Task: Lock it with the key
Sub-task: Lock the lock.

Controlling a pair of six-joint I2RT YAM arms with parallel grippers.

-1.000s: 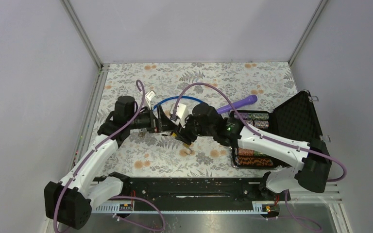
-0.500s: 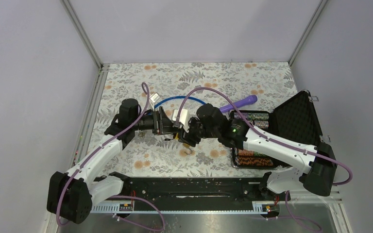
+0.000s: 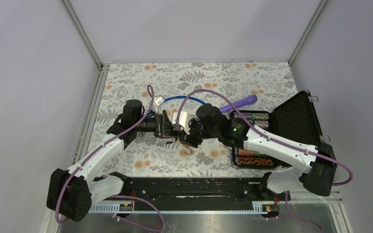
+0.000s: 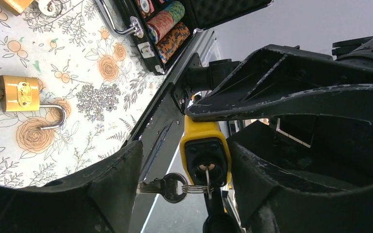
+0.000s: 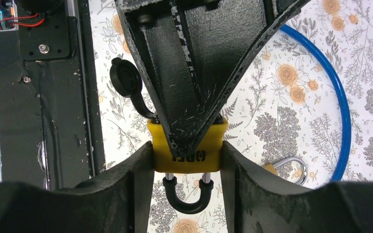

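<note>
Over floral table, my right gripper clamps yellow padlock; left gripper straddles key, grip unclear. I'd turn gently.

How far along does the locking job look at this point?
Done: the right claw clamps the yellow padlock, and a key appears seated in its keyhole, a spare key dangling. In hand: the left claw brackets that keyed end; grip unclear. Left: turning the key, which I cannot confirm has happened.
</note>
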